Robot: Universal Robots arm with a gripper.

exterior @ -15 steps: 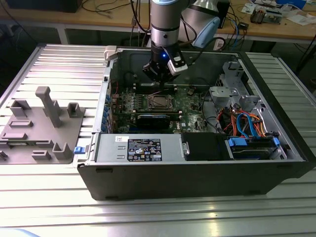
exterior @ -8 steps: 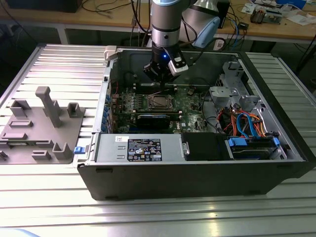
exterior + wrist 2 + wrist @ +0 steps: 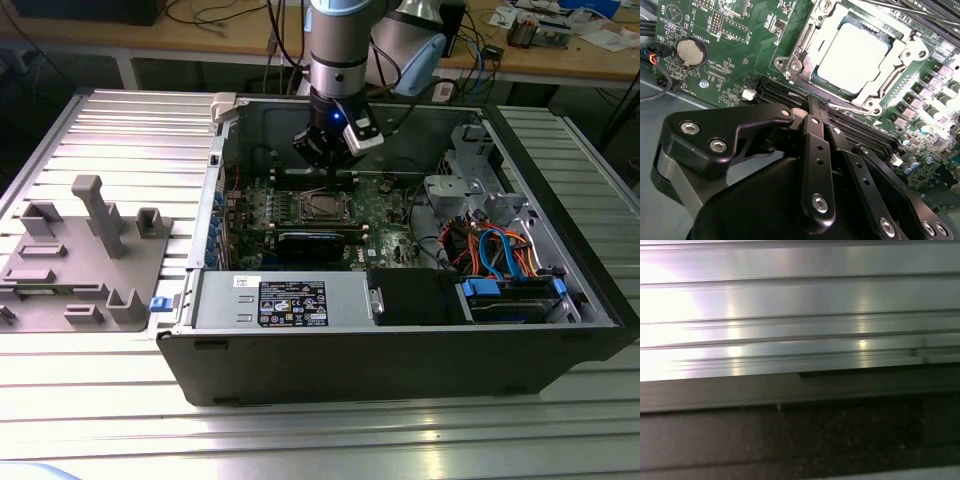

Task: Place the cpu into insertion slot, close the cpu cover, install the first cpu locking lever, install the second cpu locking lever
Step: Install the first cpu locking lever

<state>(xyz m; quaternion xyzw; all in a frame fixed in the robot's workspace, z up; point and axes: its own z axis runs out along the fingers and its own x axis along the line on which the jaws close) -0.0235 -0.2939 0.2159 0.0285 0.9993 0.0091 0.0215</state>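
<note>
One end effector [image 3: 821,109], pinched narrow, hangs by the cpu [image 3: 852,57] inside a case [image 3: 400,360] on a ribbed metal table [image 3: 130,130]

A grey fixture tray [image 3: 66,268] lies beside the open computer case [image 3: 400,362].

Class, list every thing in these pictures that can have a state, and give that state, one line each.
cpu: seated in its socket.
cpu cover: down over the cpu.
locking lever: low along the socket edge; latched or not, cannot tell.
gripper: shut, tips at that lever.
computer case: side open.
</note>
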